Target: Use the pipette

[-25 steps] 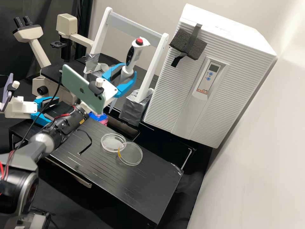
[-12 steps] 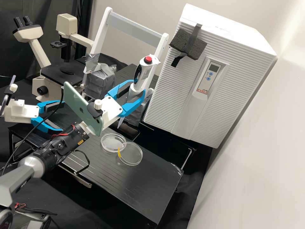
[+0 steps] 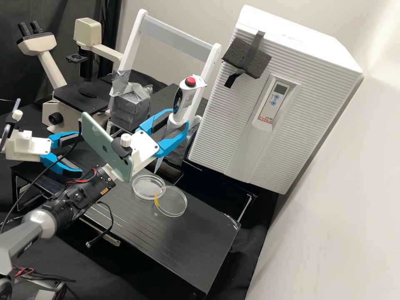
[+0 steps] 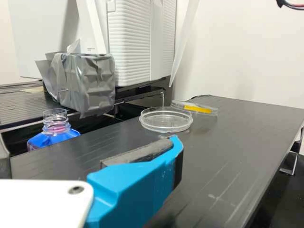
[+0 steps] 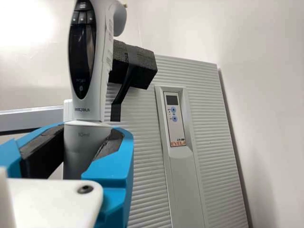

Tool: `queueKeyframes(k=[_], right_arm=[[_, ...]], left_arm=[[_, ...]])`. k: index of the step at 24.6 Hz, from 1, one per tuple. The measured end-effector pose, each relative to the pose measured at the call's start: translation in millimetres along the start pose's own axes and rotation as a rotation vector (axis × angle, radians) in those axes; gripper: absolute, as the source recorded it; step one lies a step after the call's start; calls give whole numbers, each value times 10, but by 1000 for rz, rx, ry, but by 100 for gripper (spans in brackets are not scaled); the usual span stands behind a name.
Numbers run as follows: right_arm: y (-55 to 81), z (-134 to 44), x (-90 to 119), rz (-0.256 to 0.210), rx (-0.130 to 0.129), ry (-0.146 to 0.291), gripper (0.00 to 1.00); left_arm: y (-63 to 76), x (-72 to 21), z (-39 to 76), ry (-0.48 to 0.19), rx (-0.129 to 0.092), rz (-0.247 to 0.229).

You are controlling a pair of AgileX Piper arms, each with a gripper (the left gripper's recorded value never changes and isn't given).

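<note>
The white pipette (image 3: 183,102) with a red button stands nearly upright, and my right gripper (image 3: 166,130) is shut on its lower body. Its clear tip (image 3: 156,166) hangs just above the far rim of an open petri dish (image 3: 148,186). A second dish (image 3: 171,201) with a yellow strip overlaps it on the near right. In the right wrist view the pipette (image 5: 90,71) sits between the blue fingers (image 5: 111,171). My left gripper (image 3: 71,152) stands open at the far left, low over the bench. Its wrist view shows the tip (image 4: 183,38), the dish (image 4: 166,119) and a bottle of pink liquid (image 4: 54,129).
A large white ribbed cabinet (image 3: 271,96) stands at the back right. A white frame (image 3: 175,37) with grey taped feet (image 3: 129,104) and a microscope (image 3: 50,62) fill the back left. The dishes lie on a black raised platform (image 3: 175,241) whose front right half is bare.
My right gripper carried the pipette from the back left forward and to the right, then slightly down and left, bringing the tip over the petri dish. The left gripper shifted a little.
</note>
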Motion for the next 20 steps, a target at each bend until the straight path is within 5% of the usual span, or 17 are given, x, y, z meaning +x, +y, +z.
queueKeyframes(k=[20], right_arm=[[-148,70,32,-51,-26,-30,0]], left_arm=[[-4,-4,0,0,-4,-2]])
